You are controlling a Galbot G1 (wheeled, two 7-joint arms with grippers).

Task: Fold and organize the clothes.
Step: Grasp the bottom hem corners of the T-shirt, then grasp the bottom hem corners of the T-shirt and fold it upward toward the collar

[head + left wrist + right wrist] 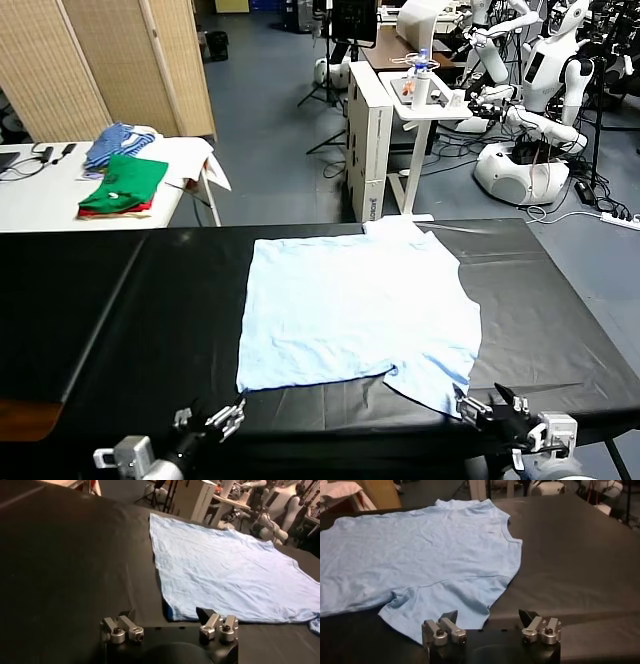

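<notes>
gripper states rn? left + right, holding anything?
Left gripper: open, empty, at the T-shirt's near hem corner.
Right gripper: open, empty, at the near sleeve.

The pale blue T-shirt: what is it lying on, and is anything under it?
The T-shirt lies flat on the black table. Nothing rests on top. Whatever the cloth covers cannot be seen; no lettering shows.

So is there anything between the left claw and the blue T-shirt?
No. Only bare black table separates the open left claw from the T-shirt; the left wrist view shows it best.
</notes>
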